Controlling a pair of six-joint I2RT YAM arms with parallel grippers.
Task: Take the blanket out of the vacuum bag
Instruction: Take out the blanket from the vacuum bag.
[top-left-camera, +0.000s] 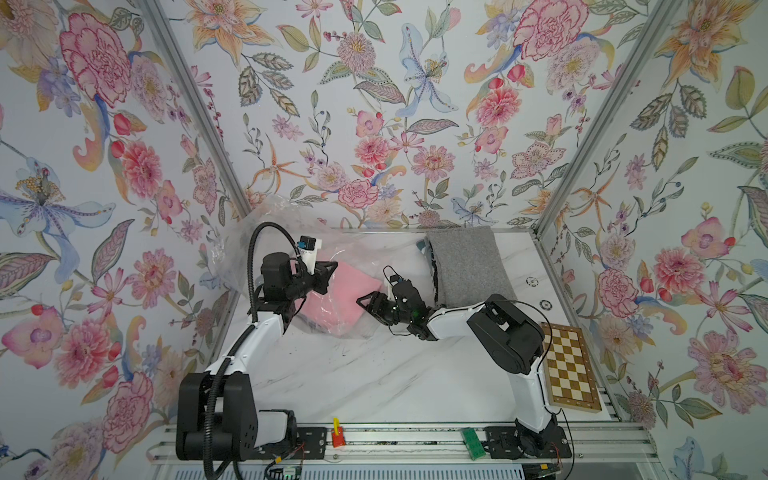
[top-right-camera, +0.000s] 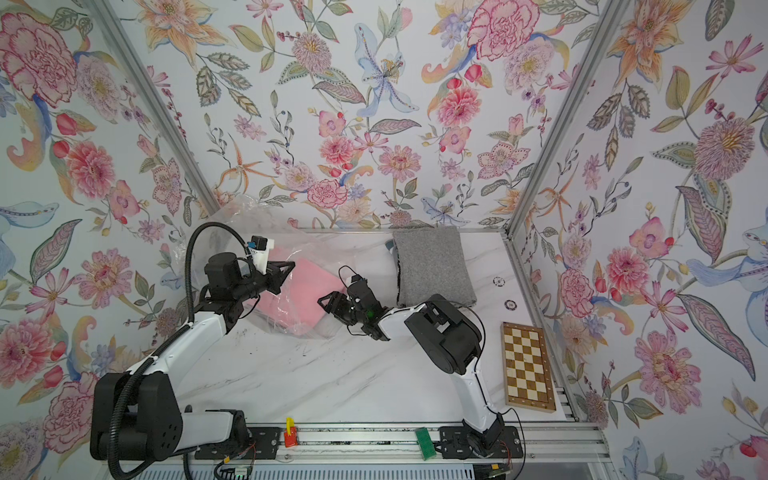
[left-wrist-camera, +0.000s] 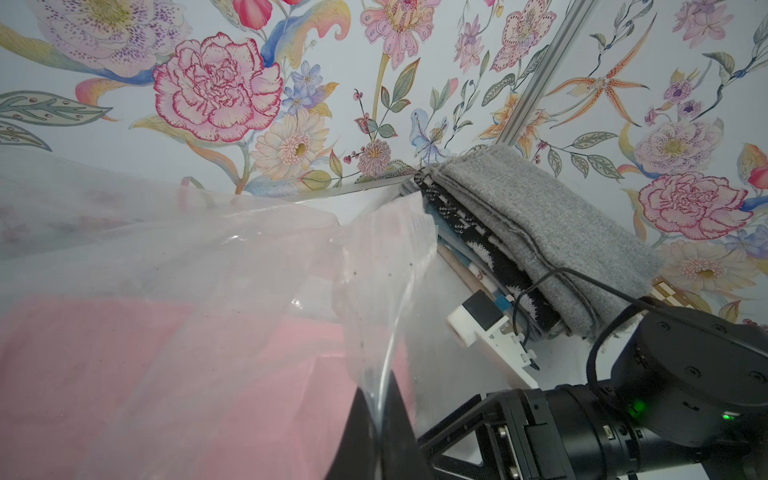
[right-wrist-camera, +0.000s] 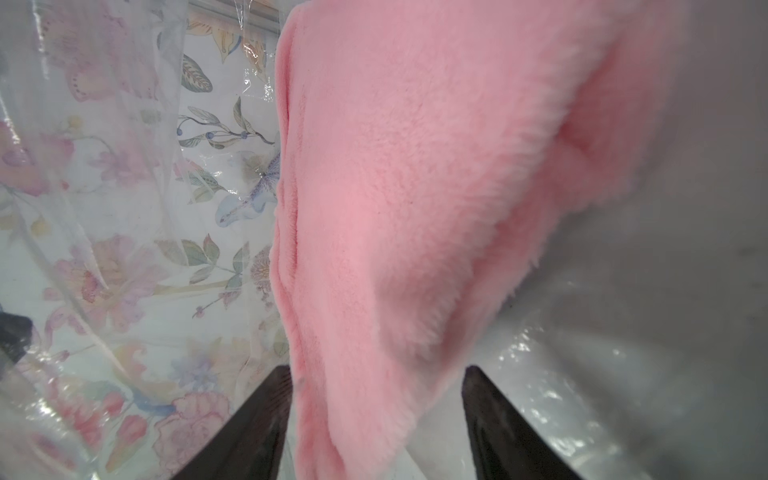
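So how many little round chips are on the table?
2: a white poker chip beside the gray blanket, and a dark poker chip between it and the chessboard. More may be hidden under the arms.

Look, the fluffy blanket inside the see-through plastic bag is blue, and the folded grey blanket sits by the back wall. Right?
Not quite. The fluffy blanket inside the see-through crinkly plastic bag is pink, not blue, as the right wrist view shows close up. The folded grey woolly blanket does sit by the back wall.
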